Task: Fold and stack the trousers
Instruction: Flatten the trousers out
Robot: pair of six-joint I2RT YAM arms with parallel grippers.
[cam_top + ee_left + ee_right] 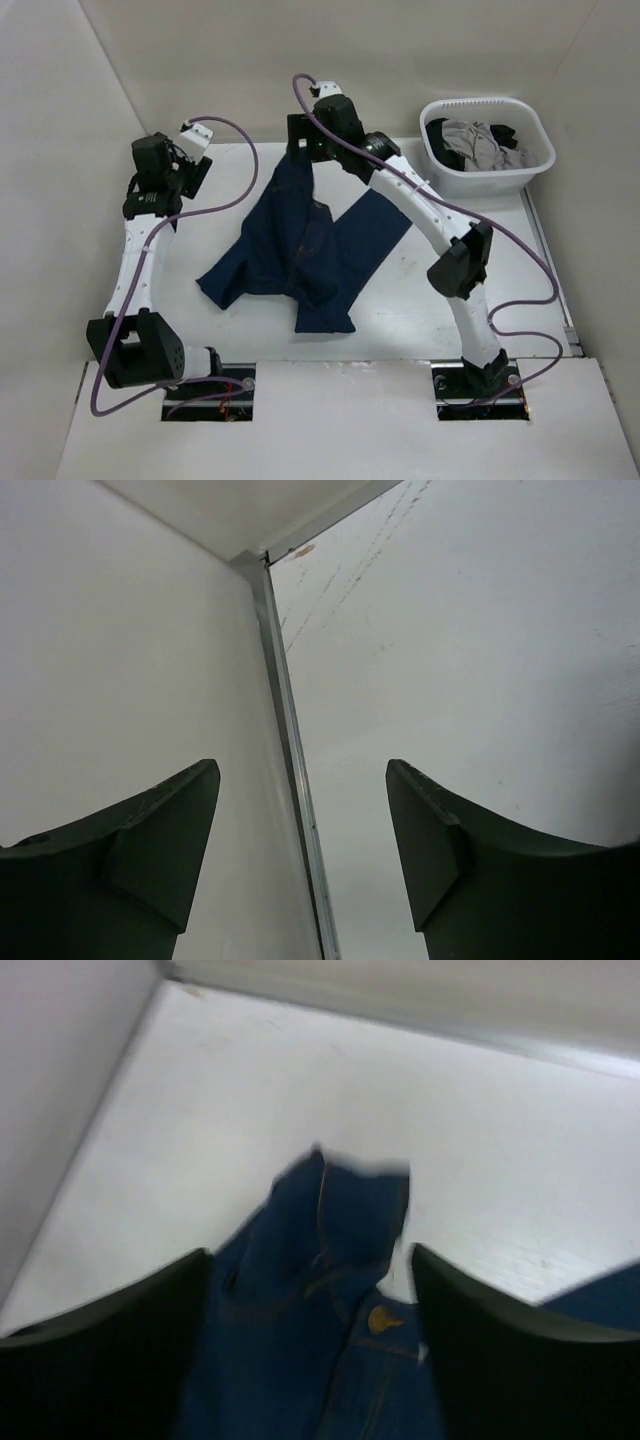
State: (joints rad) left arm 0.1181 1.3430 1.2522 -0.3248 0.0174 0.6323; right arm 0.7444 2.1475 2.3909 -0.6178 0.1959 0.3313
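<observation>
The dark navy trousers point(300, 245) lie crumpled on the white table, waist toward the back and legs spread toward the front. My right gripper point(303, 148) hovers over the waist end at the back, jaws open. In the right wrist view point(312, 1260) the waistband with its brass button point(383, 1318) shows between the open fingers, not held. My left gripper point(196, 168) is open and empty at the back left, apart from the trousers. In the left wrist view point(300, 770) it faces only the wall and the table's metal edge strip point(290, 740).
A white laundry basket point(490, 180) with grey and black garments point(480, 145) stands at the back right. White walls enclose the table on the left and back. The arm bases sit at the near edge.
</observation>
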